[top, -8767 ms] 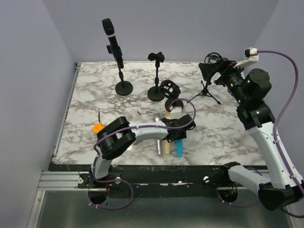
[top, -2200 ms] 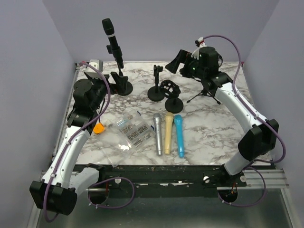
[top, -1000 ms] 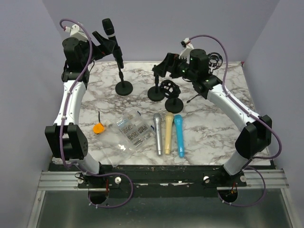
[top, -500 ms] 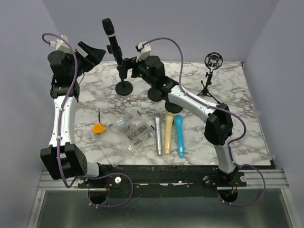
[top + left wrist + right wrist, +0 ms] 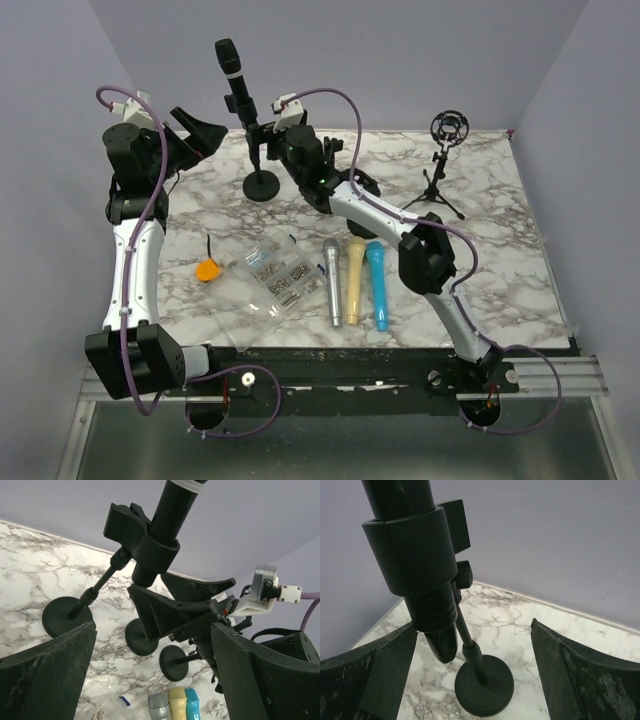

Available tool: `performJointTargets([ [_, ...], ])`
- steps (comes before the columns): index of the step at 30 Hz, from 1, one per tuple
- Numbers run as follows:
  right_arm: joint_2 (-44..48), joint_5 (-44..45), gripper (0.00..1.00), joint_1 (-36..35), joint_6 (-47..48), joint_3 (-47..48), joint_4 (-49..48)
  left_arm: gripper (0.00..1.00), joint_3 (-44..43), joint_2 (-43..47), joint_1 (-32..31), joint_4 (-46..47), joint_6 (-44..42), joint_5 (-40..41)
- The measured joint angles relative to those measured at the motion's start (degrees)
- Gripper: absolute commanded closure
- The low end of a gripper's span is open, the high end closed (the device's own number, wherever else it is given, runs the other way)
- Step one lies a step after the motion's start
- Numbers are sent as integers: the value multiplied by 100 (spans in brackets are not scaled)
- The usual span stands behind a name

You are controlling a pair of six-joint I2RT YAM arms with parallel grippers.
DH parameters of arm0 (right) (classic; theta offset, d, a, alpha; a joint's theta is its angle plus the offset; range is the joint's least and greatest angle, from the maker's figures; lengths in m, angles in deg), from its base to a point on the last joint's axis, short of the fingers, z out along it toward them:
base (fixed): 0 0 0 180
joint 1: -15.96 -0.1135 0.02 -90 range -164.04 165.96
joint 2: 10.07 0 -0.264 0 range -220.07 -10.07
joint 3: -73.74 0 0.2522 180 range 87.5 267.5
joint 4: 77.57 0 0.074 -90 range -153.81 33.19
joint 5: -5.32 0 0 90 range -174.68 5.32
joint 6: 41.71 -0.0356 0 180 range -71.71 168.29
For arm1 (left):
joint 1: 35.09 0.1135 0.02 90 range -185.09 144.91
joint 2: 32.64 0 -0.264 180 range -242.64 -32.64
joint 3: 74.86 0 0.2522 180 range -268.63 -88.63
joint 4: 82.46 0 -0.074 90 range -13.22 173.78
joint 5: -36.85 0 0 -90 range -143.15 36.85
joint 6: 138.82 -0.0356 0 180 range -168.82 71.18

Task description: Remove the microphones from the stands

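Logging near to far, every place taken from the stand (image 5: 262, 185)

Near edge, front-right of the stand: three loose mics lying side by side on the marble table (image 5: 480, 270), heads pointing away from me. In order going away from the stand: silver microphone (image 5: 331, 285), gold microphone (image 5: 354, 280), blue microphone (image 5: 377, 285)

Front of the stand, slightly right: clear packet (image 5: 270, 280) of small parts. Front-left of the stand: orange piece (image 5: 206, 270)

Just right of the stand: two smaller round bases (image 5: 140, 636), mostly covered by my right arm from above

The stand has a round foot flat on the marble and a thin pole leaning up to the clip (image 5: 142, 537). The black microphone (image 5: 236, 85) sits in that clip, head up, tail poking out below, not yet out

My right gripper (image 5: 474, 627) is at the stand's right side, level with the tail. Its fingers are spread wide and clamped on nothing. The tail shows between them, nearer one finger; contact I cannot tell

My left gripper (image 5: 152, 627) is raised to the left of the stand, clear of it. Its fingers are wide apart, aimed at the clip, and hold nothing

Far right of the stand, toward the back wall: a tripod (image 5: 437, 190) carrying a shock mount (image 5: 449, 125)
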Motion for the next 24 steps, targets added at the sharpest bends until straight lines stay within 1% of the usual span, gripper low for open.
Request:
performJointTargets([
  [4,-398,68,11,-4,83,551,-28,5,138,101,26,-68,-101,-2],
  [7,-619,90,20,-17,155,817,-79,5,151,160,68,-70,-122,-4],
  [17,-1045,173,43,-72,439,1156,-348,6,369,243,339,127,-52,-39],
  [20,-1069,192,55,-76,553,1156,-426,6,387,243,378,140,-31,-44],
  [24,-1086,203,67,-76,697,1156,-549,6,389,243,400,164,-13,-61],
])
